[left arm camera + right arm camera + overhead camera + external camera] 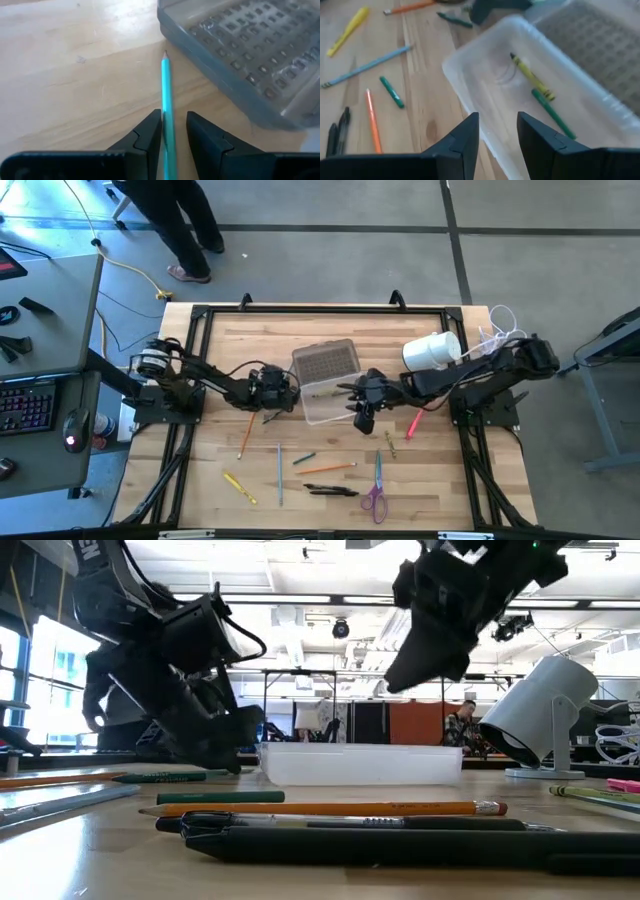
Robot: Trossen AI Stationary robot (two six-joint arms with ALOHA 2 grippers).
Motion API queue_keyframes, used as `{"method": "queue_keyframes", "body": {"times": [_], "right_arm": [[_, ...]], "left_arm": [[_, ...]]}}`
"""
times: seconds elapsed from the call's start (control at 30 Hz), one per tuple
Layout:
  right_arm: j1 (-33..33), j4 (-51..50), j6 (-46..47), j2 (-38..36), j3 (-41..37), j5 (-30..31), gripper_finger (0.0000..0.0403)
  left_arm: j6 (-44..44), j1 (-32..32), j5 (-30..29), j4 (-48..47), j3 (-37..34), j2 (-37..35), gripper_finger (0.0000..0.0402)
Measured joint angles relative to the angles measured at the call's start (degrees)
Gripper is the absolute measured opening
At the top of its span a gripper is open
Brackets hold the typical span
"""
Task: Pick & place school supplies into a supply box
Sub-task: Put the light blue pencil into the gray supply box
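Note:
The supply box lies open mid-table: clear tray, textured grey lid folded back toward the far edge. A yellow crayon and a green stick lie in the tray. My left gripper is low at the box's left side, open, with a turquoise pencil between its fingers, point toward the lid. My right gripper hangs open and empty above the tray's right near edge. Pencils, pens and purple scissors lie on the near table. My left gripper has the turquoise pencil running along between its fingers, close against one finger with a gap to the other. I cannot tell whether it touches the pencil, or whether the pencil lies on the table.
A white cylinder and white cable bundle sit far right. Loose on the near table: orange pencil, blue pencil, yellow marker, black pens, pink marker. A person stands beyond the far edge.

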Motion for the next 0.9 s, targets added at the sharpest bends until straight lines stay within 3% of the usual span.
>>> {"method": "queue_keyframes", "body": {"times": [0.47, 0.57, 0.73, 0.9], "right_arm": [[0.36, 1.79, -12.65, -8.84, 0.00, -0.25, 0.0119], [0.29, 3.23, -15.13, -10.60, 0.02, -0.23, 0.0119], [0.29, 4.28, -17.55, -12.74, 0.02, -0.18, 0.0119], [0.27, 5.29, -18.46, -13.75, 0.02, 0.45, 0.0119]], "left_arm": [[-13.46, -7.81, -12.79, 2.50, 0.22, 8.38, 0.0131], [-14.45, -8.81, -14.48, 1.83, 0.22, 9.10, 0.0112], [-15.12, -8.78, -15.02, 1.52, 0.38, 9.10, 0.0044], [-15.27, -8.78, -15.05, 1.48, 0.48, 9.10, 0.0039]]}}
